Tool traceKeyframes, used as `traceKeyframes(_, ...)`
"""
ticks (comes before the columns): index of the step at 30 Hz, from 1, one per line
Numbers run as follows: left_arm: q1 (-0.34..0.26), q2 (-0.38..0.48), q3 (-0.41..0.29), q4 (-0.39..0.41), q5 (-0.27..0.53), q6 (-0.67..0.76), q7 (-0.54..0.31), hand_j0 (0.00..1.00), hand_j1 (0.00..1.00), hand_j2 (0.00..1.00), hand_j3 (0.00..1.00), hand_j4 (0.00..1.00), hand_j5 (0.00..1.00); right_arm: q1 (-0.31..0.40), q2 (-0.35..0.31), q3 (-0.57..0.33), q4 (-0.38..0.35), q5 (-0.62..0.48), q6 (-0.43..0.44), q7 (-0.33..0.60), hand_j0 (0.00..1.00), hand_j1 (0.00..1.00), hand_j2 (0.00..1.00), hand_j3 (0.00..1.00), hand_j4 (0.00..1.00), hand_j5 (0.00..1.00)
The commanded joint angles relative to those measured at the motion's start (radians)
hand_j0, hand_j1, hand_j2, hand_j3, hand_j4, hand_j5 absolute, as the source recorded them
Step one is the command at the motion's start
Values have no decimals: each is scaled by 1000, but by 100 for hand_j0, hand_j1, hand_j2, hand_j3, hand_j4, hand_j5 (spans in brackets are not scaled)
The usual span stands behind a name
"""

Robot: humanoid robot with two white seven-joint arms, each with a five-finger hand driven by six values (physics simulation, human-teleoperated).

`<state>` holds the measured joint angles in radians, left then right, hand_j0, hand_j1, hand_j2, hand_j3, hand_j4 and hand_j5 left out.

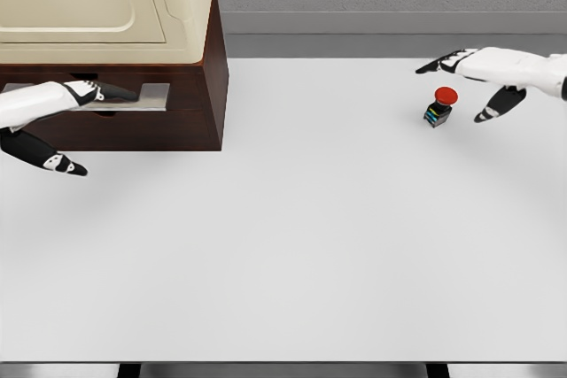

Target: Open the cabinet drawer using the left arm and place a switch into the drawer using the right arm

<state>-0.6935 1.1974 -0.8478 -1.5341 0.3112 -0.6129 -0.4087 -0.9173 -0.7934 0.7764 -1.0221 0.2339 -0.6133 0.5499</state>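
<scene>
Reaching my left hand [75,95] along the metal drawer handle [133,97] of the cabinet [199,86], fingers extended, thumb spread below, nothing gripped | best hook the bar squarely, pull straight | red-capped switch [440,106] stands on the table [292,245], under my open right hand [483,73] | drawer front shadowed, cabinet top cropped.

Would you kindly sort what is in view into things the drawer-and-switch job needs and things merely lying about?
Needed:
cabinet drawer, shut
drawer handle
switch, red-topped, on the table
left hand, at the handle
right hand, open, beside the switch

Lying about:
nothing loose; only the white table and the cream unit above the drawer
</scene>
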Motion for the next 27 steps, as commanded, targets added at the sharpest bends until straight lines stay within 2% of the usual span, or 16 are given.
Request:
traceKeyframes(1, 0, 1, 1, 12, 8, 2, 1, 100, 100, 100, 100, 100, 100, -5, 31, 4, 63, 12, 2, 1, 100, 100, 100, 100, 100, 100)
traceKeyframes(2, 2, 2, 1, 12, 8, 2, 1, 100, 100, 100, 100, 100, 100, -15, 48, 4, 83, 10, 2, -1, 100, 100, 100, 100, 100, 100)
traceKeyframes(5, 3, 5, -1, 26, 11, 2, 1, 100, 100, 100, 100, 100, 100, -15, 77, 6, 71, 12, 2, -1, 100, 100, 100, 100, 100, 100)
traceKeyframes(8, 5, 2, -1, 29, 12, 2, 1, 100, 100, 100, 100, 100, 100, -23, 88, 40, 83, 12, 2, 2, 100, 100, 100, 100, 100, 100)
traceKeyframes(12, 5, 1, -10, 29, 14, 5, 1, 100, 100, 100, 100, 100, 100, -23, 91, 41, 99, 13, 2, 7, 100, 100, 100, 100, 100, 100)
traceKeyframes(17, 5, -1, -11, 32, 16, 35, 1, 100, 100, 100, 100, 100, 100, -37, 91, 41, 135, 32, 2, 7, 100, 100, 100, 100, 100, 100)
traceKeyframes(19, 5, -4, -10, 45, 16, 36, 1, 100, 100, 100, 100, 100, 100, -46, 105, 40, 194, 47, 2, 7, 100, 100, 100, 100, 100, 100)
traceKeyframes(22, 8, -9, -10, 57, 14, 36, 1, 100, 100, 100, 100, 100, 100, -58, 112, 40, 226, 50, 2, 7, 100, 100, 100, 100, 100, 100)
traceKeyframes(27, 8, -9, -11, 75, 16, 36, -1, 100, 100, 100, 100, 100, 100, -64, 138, 40, 234, 62, 2, 18, 100, 100, 100, 100, 100, 100)
